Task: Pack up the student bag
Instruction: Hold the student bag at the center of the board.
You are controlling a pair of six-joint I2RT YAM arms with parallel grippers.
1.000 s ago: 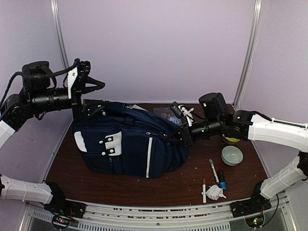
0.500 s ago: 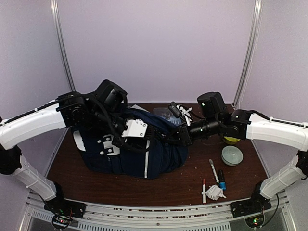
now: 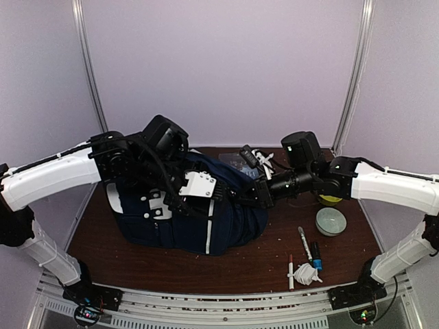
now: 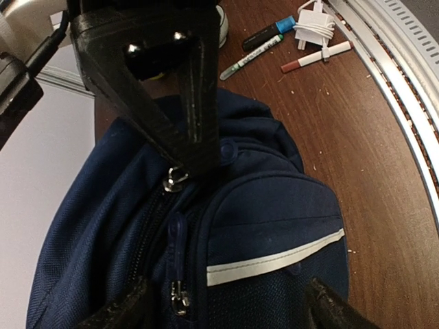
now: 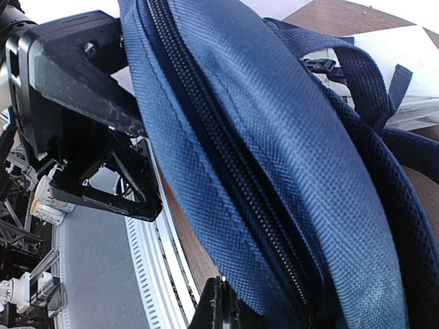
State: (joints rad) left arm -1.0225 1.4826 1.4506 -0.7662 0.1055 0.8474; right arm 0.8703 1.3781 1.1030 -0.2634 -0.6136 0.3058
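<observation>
One navy student bag [image 3: 206, 223] lies on its side mid-bench [image 3: 260, 264]. Above its zipper [image 4: 154, 226] the left fingers [image 4: 120, 312] are spread wide, while the right fingers [image 4: 171, 103] are pressed together, pinching bag fabric beside it.

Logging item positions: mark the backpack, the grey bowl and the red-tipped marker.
student bag [image 3: 171, 229]: top view, front panel.
grey bowl [image 3: 330, 221]: top view, inside centre.
red-tipped marker [image 4: 326, 53]: left wrist view, white barrel.

The left arm [image 3: 62, 171] swings from high at the far left down over the large navy blue fabric backpack [image 3: 233, 219]; its fingers [image 4: 120, 312] now straddle the zipped top, spread wide.
</observation>
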